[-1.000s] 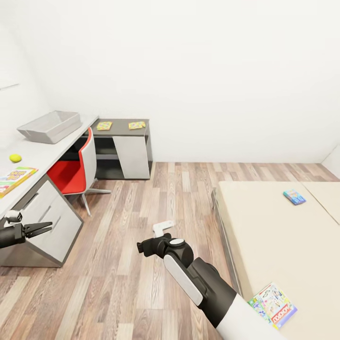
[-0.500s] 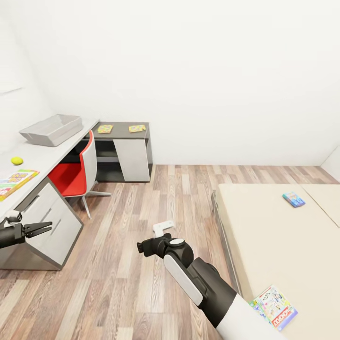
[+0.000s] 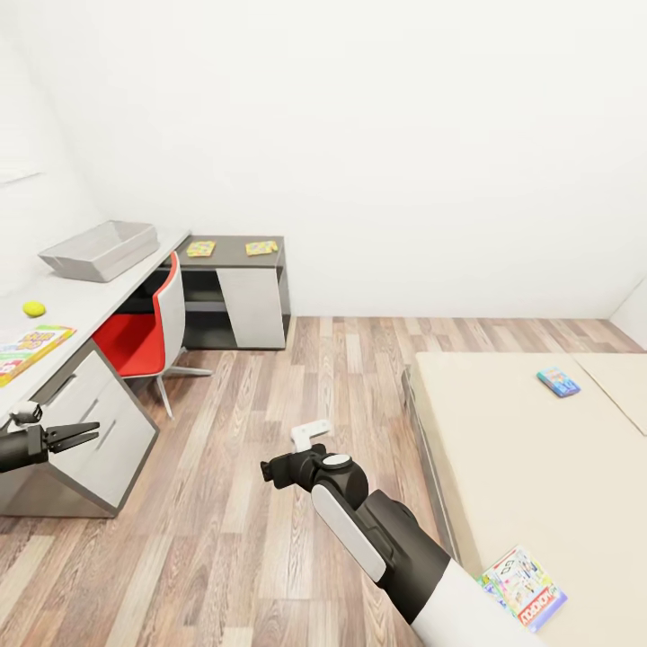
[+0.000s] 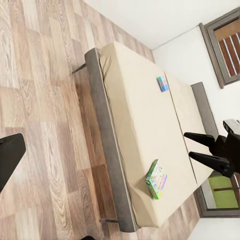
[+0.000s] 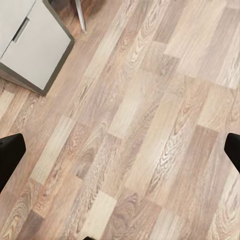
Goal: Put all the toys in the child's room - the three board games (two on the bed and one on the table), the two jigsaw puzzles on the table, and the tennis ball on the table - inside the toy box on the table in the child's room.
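Hovering at the frame's left edge, the left gripper [image 3: 76,436] is spread apart and empty; the right gripper [image 3: 274,470], lower centre, is empty, its jaws' state unclear. On the bench [image 3: 85,296] upper left sit the toy box [image 3: 99,250], tennis ball [image 3: 34,308], one board game [image 3: 27,349] and two jigsaw puzzles [image 3: 199,248]. Two board games [image 3: 524,588] lie on the bed [image 3: 503,449] at right.

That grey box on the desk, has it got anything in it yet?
Looks empty: the toy box shows bare grey floor in the head view, though its near wall hides some.
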`<state>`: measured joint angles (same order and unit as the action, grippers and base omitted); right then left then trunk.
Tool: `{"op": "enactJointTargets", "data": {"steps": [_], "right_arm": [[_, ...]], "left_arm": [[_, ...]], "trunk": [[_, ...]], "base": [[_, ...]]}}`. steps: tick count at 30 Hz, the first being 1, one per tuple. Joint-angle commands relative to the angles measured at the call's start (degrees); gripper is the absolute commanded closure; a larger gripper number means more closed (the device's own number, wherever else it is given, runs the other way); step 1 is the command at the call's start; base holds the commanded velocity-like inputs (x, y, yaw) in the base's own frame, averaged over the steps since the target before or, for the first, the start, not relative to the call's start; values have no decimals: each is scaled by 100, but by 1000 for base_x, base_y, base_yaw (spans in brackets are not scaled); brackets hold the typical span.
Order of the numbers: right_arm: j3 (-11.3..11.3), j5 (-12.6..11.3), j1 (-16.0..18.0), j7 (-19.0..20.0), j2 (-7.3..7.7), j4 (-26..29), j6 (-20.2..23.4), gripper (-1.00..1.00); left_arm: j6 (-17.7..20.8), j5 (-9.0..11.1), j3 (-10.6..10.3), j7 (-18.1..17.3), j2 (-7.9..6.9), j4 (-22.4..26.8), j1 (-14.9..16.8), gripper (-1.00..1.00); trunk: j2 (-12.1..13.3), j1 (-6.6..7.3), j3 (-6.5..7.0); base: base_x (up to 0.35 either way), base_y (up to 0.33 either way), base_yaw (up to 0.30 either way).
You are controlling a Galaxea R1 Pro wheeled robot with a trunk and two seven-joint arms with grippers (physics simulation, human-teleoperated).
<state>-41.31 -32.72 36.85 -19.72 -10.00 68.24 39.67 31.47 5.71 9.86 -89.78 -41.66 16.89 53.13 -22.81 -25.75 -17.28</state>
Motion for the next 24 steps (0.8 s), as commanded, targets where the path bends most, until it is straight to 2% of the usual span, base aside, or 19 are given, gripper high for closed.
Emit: {"op": "enactJointTargets", "data": {"steps": [1,16,24], "right_arm": [[-8,-59,7,-58,0,5,5,-100],[-8,-74,7,-58,0,13,-256,-100],[-4,-115,9,-58,0,8,-280,-100]], "left_arm": [[61,0,-2,-22,-1,-2,5,-100],[61,0,-2,-22,-5,-2,7,-100],[61,0,1,-22,-8,-2,7,-100]], "trunk": [[-11,-4,-9],[-11,-4,-3],[-11,-4,-3]], "base": [[0,0,0],[0,8,-4],[0,207,-207]]}}
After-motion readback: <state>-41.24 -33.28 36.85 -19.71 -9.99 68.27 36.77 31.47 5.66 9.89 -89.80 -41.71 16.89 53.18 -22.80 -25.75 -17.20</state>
